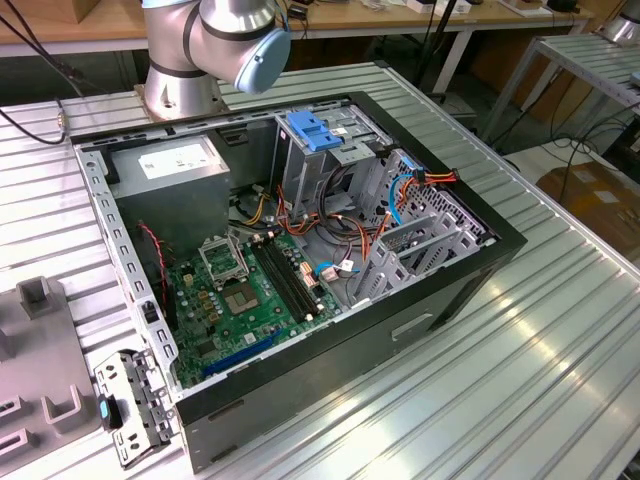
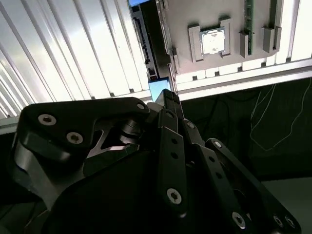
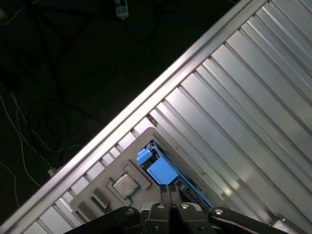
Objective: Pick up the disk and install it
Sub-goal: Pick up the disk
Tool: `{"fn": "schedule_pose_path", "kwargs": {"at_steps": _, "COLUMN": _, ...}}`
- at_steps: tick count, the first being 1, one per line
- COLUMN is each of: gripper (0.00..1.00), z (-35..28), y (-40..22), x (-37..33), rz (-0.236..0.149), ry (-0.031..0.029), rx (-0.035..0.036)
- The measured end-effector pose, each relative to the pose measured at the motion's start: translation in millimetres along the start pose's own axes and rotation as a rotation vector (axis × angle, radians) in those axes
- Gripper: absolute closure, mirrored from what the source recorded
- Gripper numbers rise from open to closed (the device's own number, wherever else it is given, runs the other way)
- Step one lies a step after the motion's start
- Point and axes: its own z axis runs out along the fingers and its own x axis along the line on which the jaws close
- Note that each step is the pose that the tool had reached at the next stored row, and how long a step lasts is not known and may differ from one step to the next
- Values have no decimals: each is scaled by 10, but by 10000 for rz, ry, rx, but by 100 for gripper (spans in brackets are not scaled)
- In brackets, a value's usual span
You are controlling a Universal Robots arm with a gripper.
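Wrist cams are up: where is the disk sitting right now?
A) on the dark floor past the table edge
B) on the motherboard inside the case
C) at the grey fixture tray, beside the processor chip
C: in the first wrist view the disk, with its blue carrier, lies at the corner of the grey fixture tray, next to the processor chip.
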Motion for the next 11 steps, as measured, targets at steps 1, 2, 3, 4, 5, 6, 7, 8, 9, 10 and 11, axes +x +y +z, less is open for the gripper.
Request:
{"fn": "schedule_pose_path", "kwargs": {"at_steps": 1, "gripper": 89, "z": 2, "y": 0, "x": 0, "rz": -305, "ry": 4, "rx": 1}}
{"fn": "schedule_pose_path", "kwargs": {"at_steps": 2, "gripper": 89, "z": 3, "y": 0, "x": 0, "rz": -497, "ry": 8, "rx": 0}}
{"fn": "schedule_pose_path", "kwargs": {"at_steps": 3, "gripper": 89, "z": 4, "y": 0, "x": 0, "rz": -630, "ry": 10, "rx": 0}}
{"fn": "schedule_pose_path", "kwargs": {"at_steps": 4, "gripper": 89, "z": 4, "y": 0, "x": 0, "rz": -787, "ry": 12, "rx": 1}}
{"fn": "schedule_pose_path", "kwargs": {"at_steps": 5, "gripper": 89, "z": 5, "y": 0, "x": 0, "rz": -946, "ry": 13, "rx": 2}}
{"fn": "schedule_pose_path", "kwargs": {"at_steps": 6, "gripper": 89, "z": 6, "y": 0, "x": 0, "rz": -1163, "ry": 14, "rx": 6}}
{"fn": "schedule_pose_path", "kwargs": {"at_steps": 7, "gripper": 89, "z": 6, "y": 0, "x": 0, "rz": -1295, "ry": 12, "rx": 9}}
{"fn": "schedule_pose_path", "kwargs": {"at_steps": 8, "gripper": 89, "z": 6, "y": 0, "x": 0, "rz": -1320, "ry": 12, "rx": 10}}
{"fn": "schedule_pose_path", "kwargs": {"at_steps": 9, "gripper": 89, "z": 6, "y": 0, "x": 0, "rz": -1322, "ry": 12, "rx": 10}}
{"fn": "schedule_pose_path", "kwargs": {"at_steps": 10, "gripper": 89, "z": 6, "y": 0, "x": 0, "rz": -1324, "ry": 13, "rx": 9}}
{"fn": "schedule_pose_path", "kwargs": {"at_steps": 11, "gripper": 89, "z": 6, "y": 0, "x": 0, "rz": -1325, "ry": 13, "rx": 10}}
